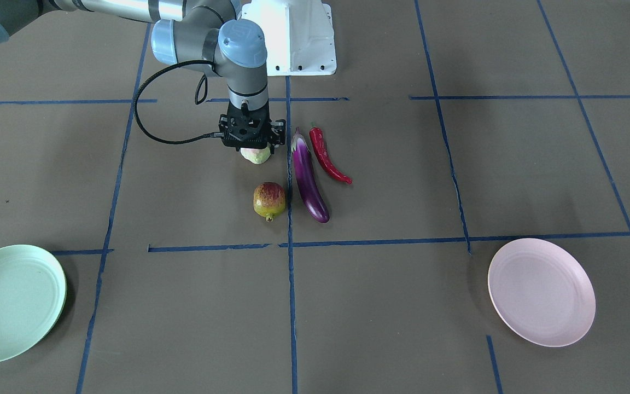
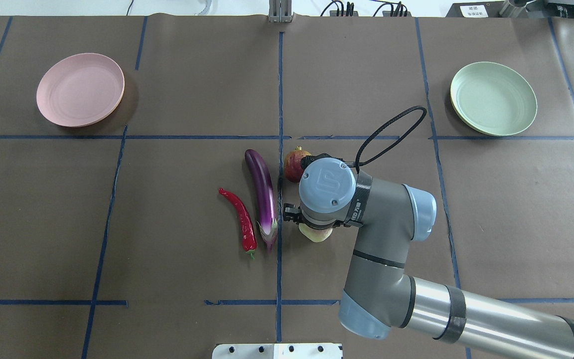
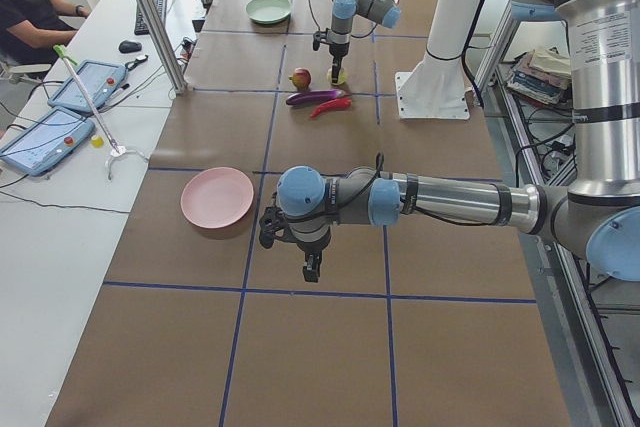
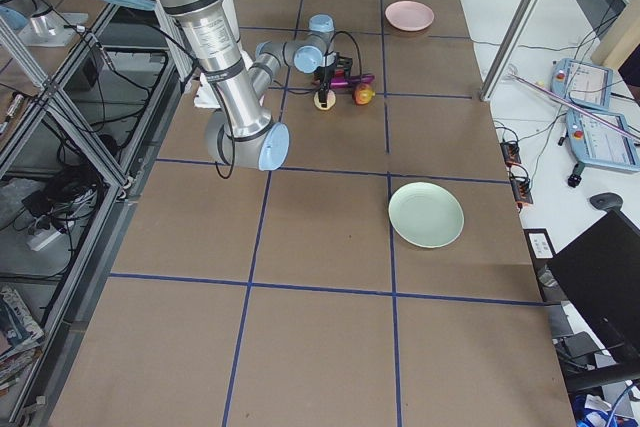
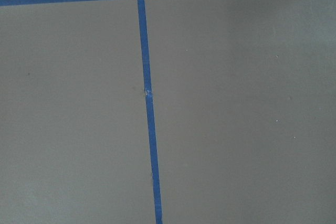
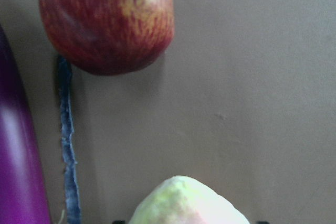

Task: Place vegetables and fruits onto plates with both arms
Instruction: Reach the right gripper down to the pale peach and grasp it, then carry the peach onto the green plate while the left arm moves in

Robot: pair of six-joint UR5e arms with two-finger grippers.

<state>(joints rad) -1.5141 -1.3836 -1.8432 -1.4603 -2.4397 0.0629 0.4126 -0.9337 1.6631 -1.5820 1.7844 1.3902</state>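
Note:
My right gripper (image 1: 254,146) hangs straight down over the pale green fruit (image 1: 256,156), which rests on the table; its fingers straddle the fruit, and I cannot tell if they press it. The fruit fills the bottom of the right wrist view (image 6: 186,203). The red-orange fruit (image 1: 269,200) lies just beyond it, and the purple eggplant (image 1: 308,178) and the red chili (image 1: 327,156) lie beside them. The mint plate (image 2: 494,98) and the pink plate (image 2: 80,89) are empty at the far corners. My left gripper (image 3: 312,269) hovers over bare table near the pink plate; it is wide open.
Brown paper with blue tape lines (image 5: 149,129) covers the table. The white base block (image 1: 293,38) stands at the robot's edge. The right arm's black cable (image 2: 391,129) loops out toward the mint plate. Operators' tablets (image 3: 60,117) lie on a side desk.

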